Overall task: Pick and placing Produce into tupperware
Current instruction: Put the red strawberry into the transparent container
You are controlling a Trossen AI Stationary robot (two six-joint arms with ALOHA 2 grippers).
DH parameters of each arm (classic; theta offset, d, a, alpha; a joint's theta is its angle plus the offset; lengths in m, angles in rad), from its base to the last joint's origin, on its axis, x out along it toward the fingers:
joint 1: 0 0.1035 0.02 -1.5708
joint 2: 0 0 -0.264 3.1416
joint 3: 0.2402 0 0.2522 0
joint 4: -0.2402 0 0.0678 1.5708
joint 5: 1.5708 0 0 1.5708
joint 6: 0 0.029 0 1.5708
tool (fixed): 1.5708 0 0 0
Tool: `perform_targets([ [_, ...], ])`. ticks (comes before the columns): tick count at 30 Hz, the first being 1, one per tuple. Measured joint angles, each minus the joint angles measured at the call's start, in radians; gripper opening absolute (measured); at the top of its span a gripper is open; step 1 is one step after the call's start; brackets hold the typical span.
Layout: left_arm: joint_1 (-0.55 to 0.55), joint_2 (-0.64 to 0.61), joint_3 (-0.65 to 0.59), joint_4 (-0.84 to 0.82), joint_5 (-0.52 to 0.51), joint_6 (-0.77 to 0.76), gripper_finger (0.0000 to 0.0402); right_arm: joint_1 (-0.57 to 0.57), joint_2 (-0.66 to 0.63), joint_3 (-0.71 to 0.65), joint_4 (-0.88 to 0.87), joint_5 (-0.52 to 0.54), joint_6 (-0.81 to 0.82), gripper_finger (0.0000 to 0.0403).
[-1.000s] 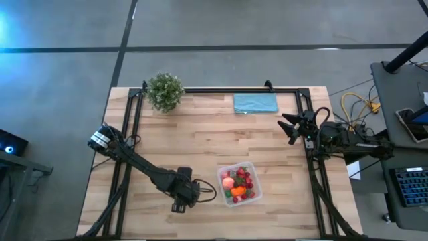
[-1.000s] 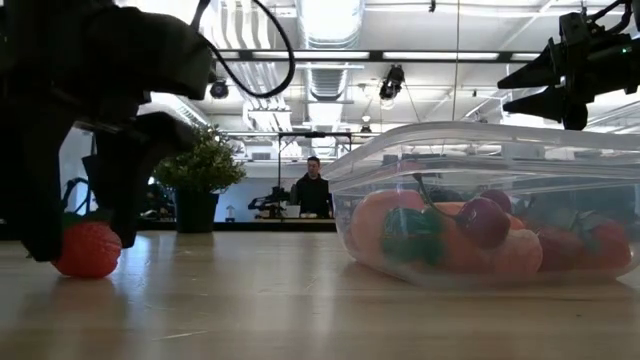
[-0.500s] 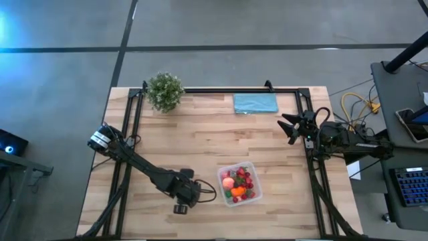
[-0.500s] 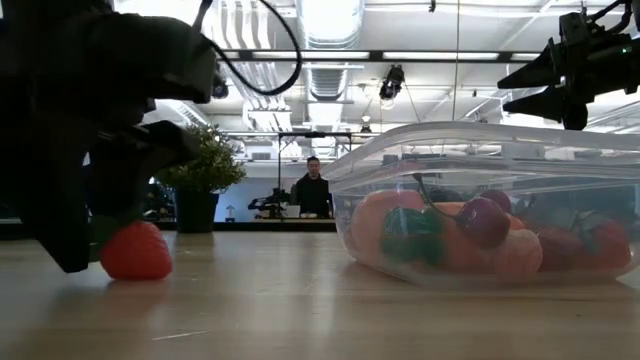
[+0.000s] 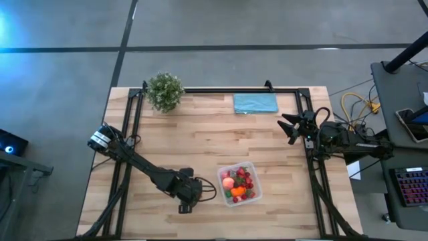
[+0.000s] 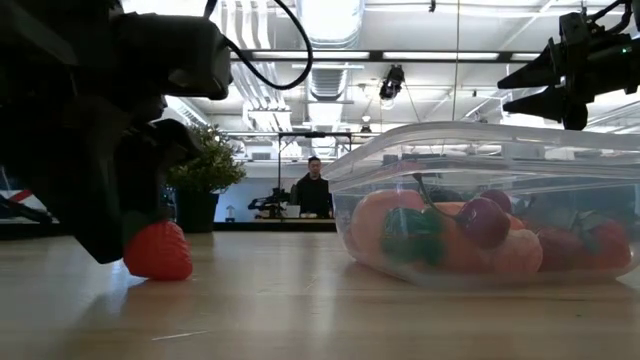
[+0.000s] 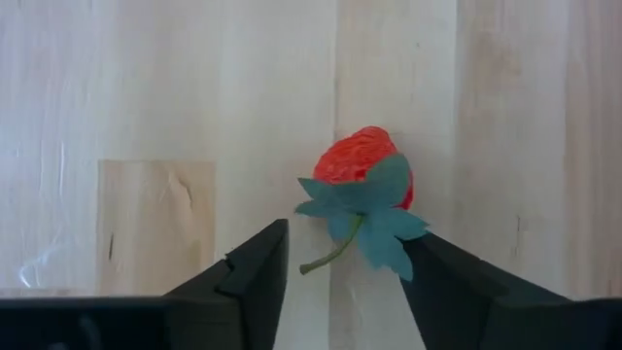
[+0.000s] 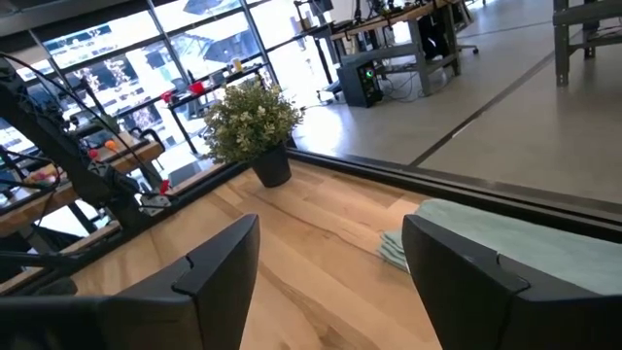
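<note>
A red strawberry (image 7: 362,170) with a green leaf cap and stem lies on the wood near the table's near edge, left of the tupperware. My left gripper (image 7: 340,277) points steeply down at it and is open. The leaf and stem reach into the gap between the fingertips. In the low view the strawberry (image 6: 158,251) rests on the table right beside the dark gripper (image 6: 110,215). The clear tupperware (image 5: 239,185) holds several produce pieces (image 6: 470,235). My right gripper (image 5: 289,127) waits open at the table's right edge. My left gripper comes from above with a finger on either side of the strawberry's leaf end (image 7: 387,241). The leaf's tip reaches one finger (image 7: 437,277), but I cannot tell whether they touch. The strawberry lies on the table.
A green potted plant (image 5: 164,90) stands at the far left corner and a teal cloth (image 5: 255,103) lies at the far edge. Bare wood lies between them and the tupperware. A person sits in the room behind the table (image 6: 313,190).
The strawberry stood between my left gripper's fingers a second ago. It has since moved along the table toward the right, nearer the tupperware, and now lies beside the gripper. The left gripper has turned a little at the wrist and moved a little to the right, toward the tupperware.
</note>
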Motion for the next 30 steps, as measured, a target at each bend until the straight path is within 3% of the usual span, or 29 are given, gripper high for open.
perform_targets([
  [12, 0.006, 0.000, 0.000, 0.009, -0.014, -0.010, 0.0263, 0.000, 0.000, 0.000, 0.000, 0.000, 0.000, 0.0246],
  [19, 0.006, 0.000, 0.000, 0.126, -0.002, 0.085, 0.0267, 0.000, 0.000, 0.000, 0.000, 0.000, 0.000, 0.0247],
  [30, 0.008, 0.046, -0.003, 0.106, -0.005, 0.087, 0.0266, 0.000, 0.000, 0.000, 0.000, 0.000, 0.000, 0.0247],
])
